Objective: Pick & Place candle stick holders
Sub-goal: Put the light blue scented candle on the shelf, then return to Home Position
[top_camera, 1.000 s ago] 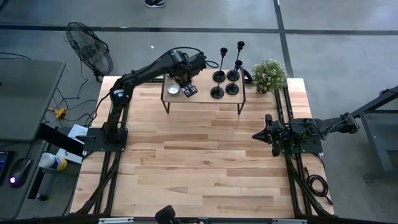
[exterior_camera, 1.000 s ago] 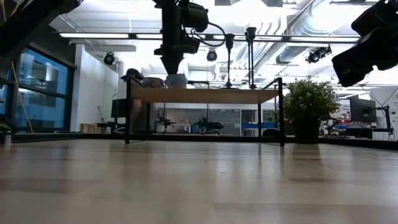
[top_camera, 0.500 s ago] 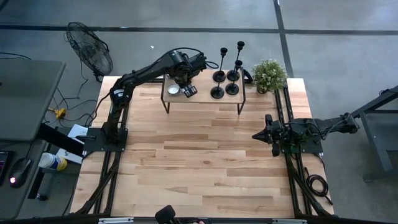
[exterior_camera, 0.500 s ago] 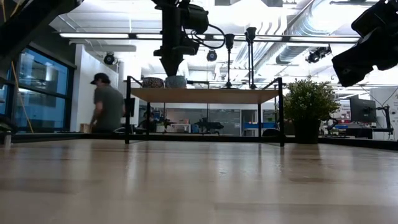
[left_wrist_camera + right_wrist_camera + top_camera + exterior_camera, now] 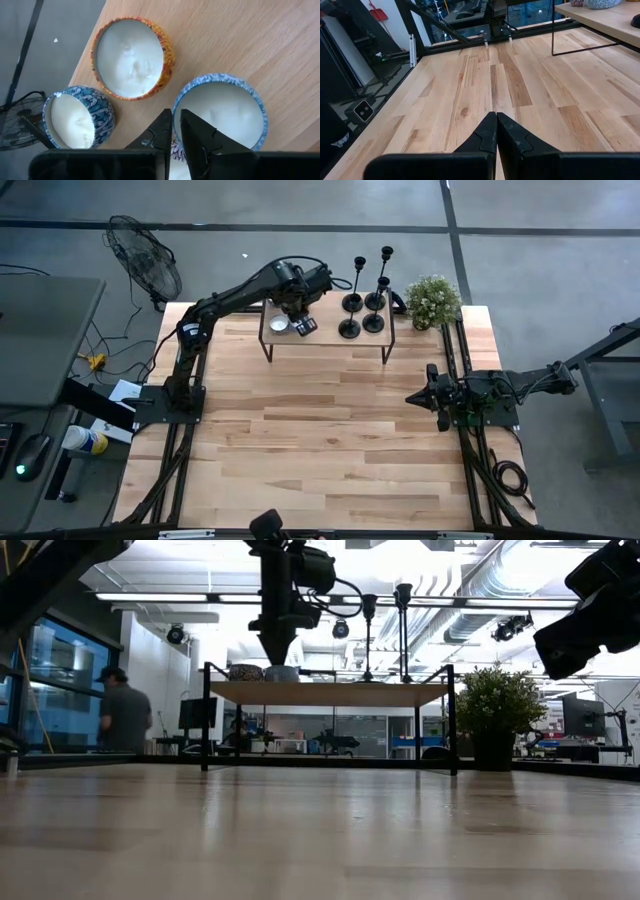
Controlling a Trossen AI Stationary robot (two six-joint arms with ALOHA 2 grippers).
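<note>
Four black candle stick holders (image 5: 362, 315) stand on their disc bases at the right end of a small raised wooden shelf (image 5: 330, 342) at the table's far edge; two tall stems show in the low view (image 5: 368, 635). My left gripper (image 5: 300, 320) is slightly open and opening and points down at the shelf's left end, close above the rim of a blue patterned candle tin (image 5: 225, 112). My right gripper (image 5: 412, 397) is shut and empty at the table's right side, well above the tabletop. My left gripper's slightly open fingertips (image 5: 167, 120) stand over the blue tin's rim (image 5: 176, 107), coming from above and pointing down. I cannot tell whether they touch it.
An orange tin (image 5: 132, 57) and a second blue tin (image 5: 75, 117) stand beside the first on the shelf. A potted plant (image 5: 432, 300) stands at the shelf's right end. A fan (image 5: 145, 265) stands on the floor beyond the far left corner. A person (image 5: 122, 715) is in the room behind.
Both arms have kept still. In the low view, the person in the room beyond the table has walked toward the picture's left.
</note>
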